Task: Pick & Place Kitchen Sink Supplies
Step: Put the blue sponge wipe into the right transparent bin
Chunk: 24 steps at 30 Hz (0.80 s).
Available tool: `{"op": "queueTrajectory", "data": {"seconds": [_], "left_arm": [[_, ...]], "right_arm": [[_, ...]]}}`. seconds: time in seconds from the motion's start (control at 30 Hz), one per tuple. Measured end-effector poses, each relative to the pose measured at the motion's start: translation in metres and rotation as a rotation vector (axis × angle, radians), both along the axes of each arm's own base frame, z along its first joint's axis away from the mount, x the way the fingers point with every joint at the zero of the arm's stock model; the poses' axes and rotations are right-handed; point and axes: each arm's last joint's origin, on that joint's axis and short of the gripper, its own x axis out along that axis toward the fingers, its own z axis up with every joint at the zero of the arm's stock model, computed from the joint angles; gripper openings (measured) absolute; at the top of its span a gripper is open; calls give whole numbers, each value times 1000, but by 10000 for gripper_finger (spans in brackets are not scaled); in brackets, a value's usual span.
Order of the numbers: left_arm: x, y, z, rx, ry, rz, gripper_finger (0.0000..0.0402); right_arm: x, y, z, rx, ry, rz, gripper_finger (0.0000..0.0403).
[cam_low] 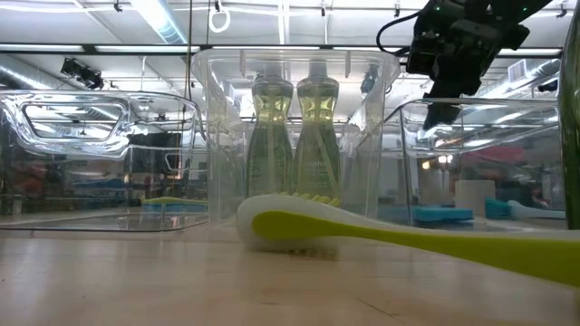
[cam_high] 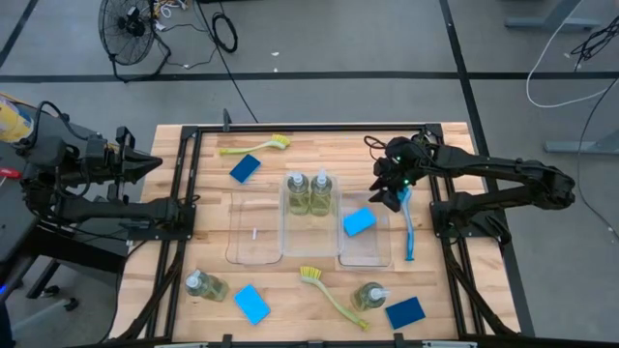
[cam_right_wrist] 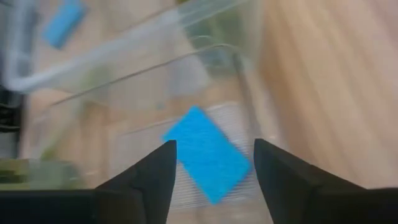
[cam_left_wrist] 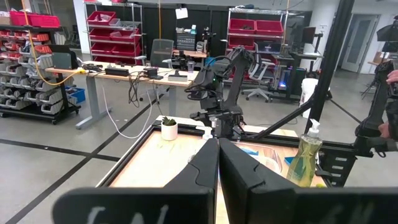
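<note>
A blue sponge (cam_high: 359,221) (cam_right_wrist: 208,158) lies flat inside the right clear tray (cam_high: 366,253). My right gripper (cam_high: 392,193) (cam_right_wrist: 214,144) hangs open just above it, slanting down over the tray's far end, with nothing between its fingers. Two soap bottles (cam_high: 298,191) (cam_high: 320,189) stand upright in the middle tray (cam_low: 290,63). A blue dish brush (cam_high: 408,227) lies on the table beside the right tray. My left gripper (cam_high: 155,164) (cam_left_wrist: 219,146) waits shut and raised at the table's left edge.
The left tray (cam_high: 253,237) stands beside the middle one. Loose on the table lie yellow-green brushes (cam_high: 256,147) (cam_high: 334,295), blue sponges (cam_high: 245,168) (cam_high: 252,303) (cam_high: 404,311) and soap bottles (cam_high: 206,285) (cam_high: 368,295). Bare wood shows at the far right.
</note>
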Motion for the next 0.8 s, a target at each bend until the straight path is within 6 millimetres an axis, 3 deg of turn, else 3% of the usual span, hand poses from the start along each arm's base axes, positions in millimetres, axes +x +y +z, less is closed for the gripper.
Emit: {"op": "queueTrajectory", "data": {"seconds": [0.47, 0.8], "left_arm": [[0, 0, 0, 0, 0, 0, 18], [0, 0, 0, 0, 1, 0, 18]], "right_arm": [[-12, -27, -3, -231, 137, -361, 215], [-35, -19, 9, -205, 146, -446, 215]]}}
